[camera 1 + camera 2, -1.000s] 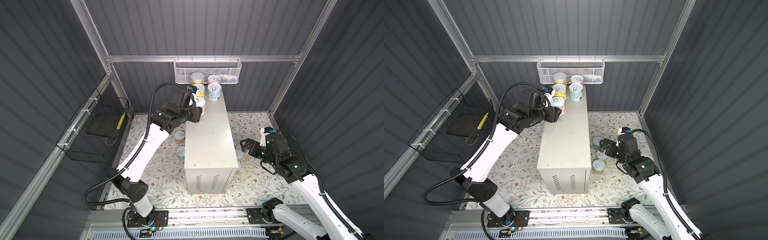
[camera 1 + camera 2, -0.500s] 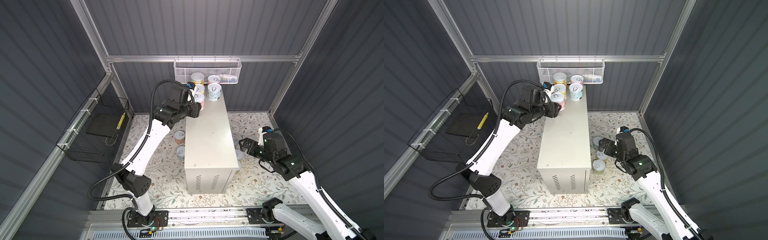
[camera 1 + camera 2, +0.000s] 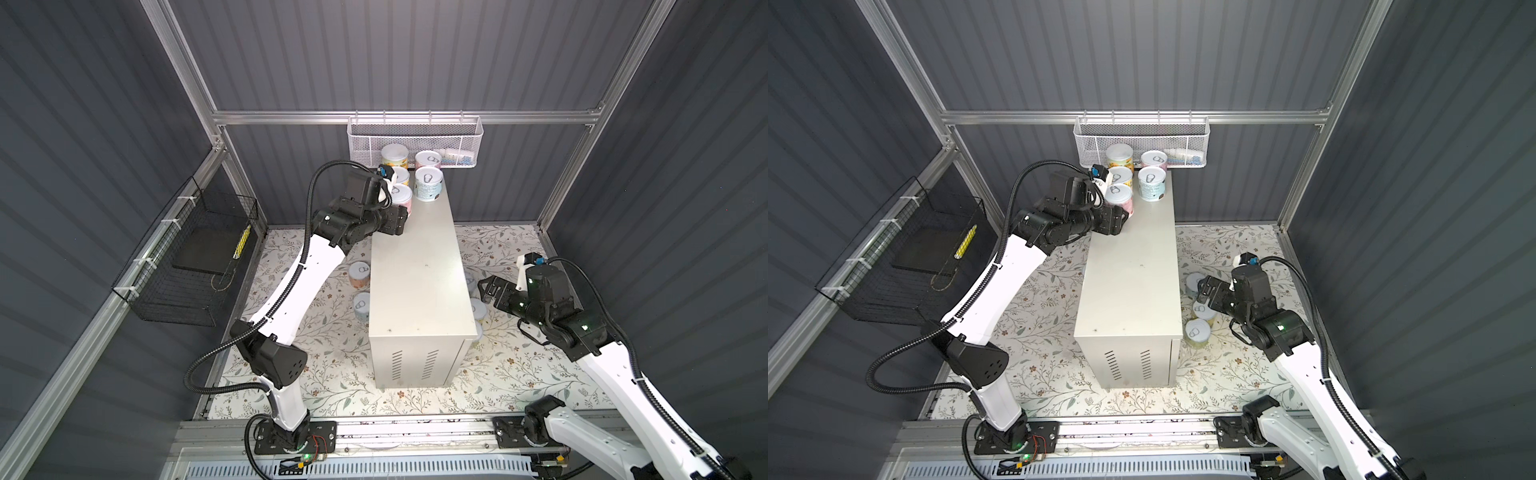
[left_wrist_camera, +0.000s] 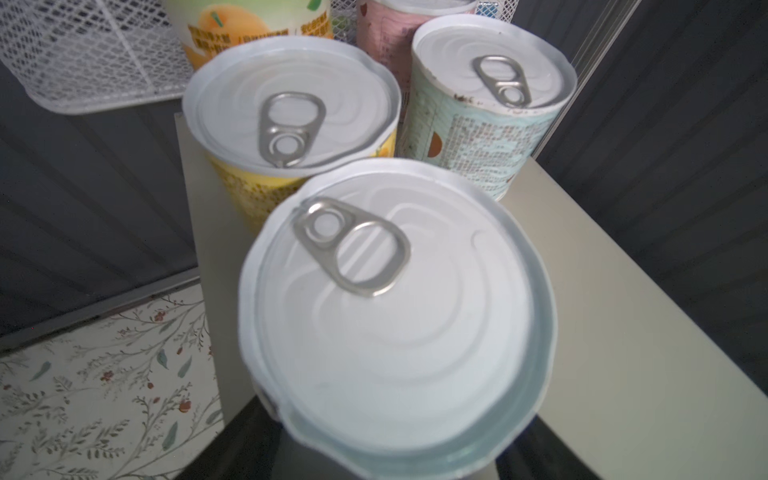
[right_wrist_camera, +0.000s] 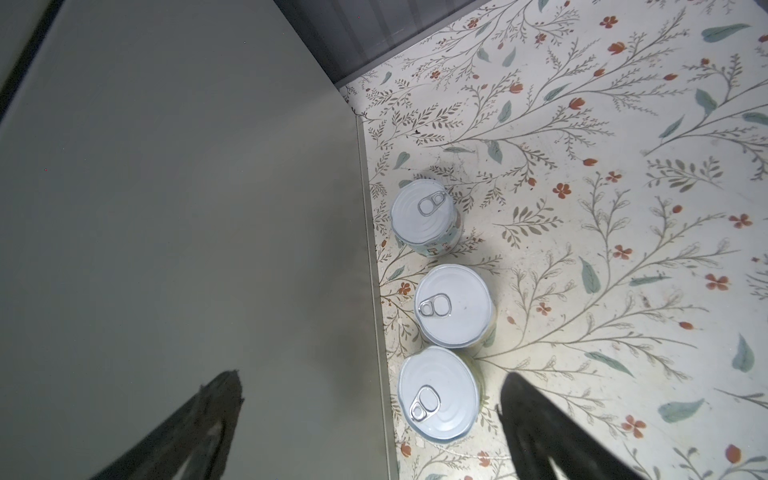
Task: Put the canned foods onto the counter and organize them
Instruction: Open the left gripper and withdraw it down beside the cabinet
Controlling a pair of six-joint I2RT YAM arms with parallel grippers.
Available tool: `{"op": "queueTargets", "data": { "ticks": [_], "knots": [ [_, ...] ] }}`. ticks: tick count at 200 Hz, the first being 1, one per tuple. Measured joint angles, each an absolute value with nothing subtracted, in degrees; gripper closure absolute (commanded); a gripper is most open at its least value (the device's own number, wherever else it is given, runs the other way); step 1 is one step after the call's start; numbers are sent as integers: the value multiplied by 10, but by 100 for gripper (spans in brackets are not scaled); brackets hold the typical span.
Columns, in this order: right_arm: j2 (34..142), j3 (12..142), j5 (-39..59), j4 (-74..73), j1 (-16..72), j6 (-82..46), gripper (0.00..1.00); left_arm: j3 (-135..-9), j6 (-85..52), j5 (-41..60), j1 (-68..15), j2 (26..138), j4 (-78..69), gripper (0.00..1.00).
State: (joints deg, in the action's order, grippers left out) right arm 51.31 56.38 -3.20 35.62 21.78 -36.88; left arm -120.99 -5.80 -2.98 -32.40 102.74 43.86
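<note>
1. Top views: left gripper is sitting at the pink can near the counter edge; jaw spread unclear. A crooked retreat could drag it off.
2. Left wrist: pink can is crowding the yellow can; nudges could topple either.
3. Right wrist: right gripper is hanging spread over three floor cans; off-centre descent could knock neighbours.
</note>
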Motion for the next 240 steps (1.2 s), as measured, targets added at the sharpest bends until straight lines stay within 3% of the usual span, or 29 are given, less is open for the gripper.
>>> {"op": "queueTargets", "data": {
  "ticks": [7, 136, 240],
  "knots": [
    [509, 564, -32, 356, 218, -369, 2, -1205, -58, -32, -324, 1026, 432, 1],
    [437, 498, -27, 386, 218, -386, 3, -1003, -64, -75, -322, 793, 443, 1],
    [435, 457, -19, 394, 218, -405, 3, -884, -96, -136, -321, 681, 514, 1]
  ]
}}
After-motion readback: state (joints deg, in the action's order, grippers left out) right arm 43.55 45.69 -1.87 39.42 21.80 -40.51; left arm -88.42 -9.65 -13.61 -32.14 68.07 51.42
